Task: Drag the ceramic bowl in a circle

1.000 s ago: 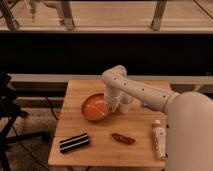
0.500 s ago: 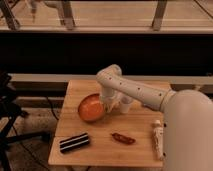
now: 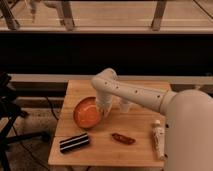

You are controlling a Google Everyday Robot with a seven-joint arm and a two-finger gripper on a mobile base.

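Note:
The ceramic bowl (image 3: 86, 113), orange and glossy inside with a darker rim, sits on the left half of the wooden table (image 3: 140, 150). It looks tipped, its inside facing left. My gripper (image 3: 103, 111) reaches down from the white arm onto the bowl's right rim and is shut on that rim. The arm's wrist hides the rim's far right part.
A small white cup (image 3: 125, 105) stands just right of the gripper. In front lie a red elongated item (image 3: 122, 138), a black striped packet (image 3: 74, 142) and a white tube (image 3: 158, 138). My white body fills the right side. A dark stand (image 3: 10, 107) is left of the table.
The bowl has slid left and a little toward the table's front, with the gripper on its rim moving along. The cup and other items stayed put.

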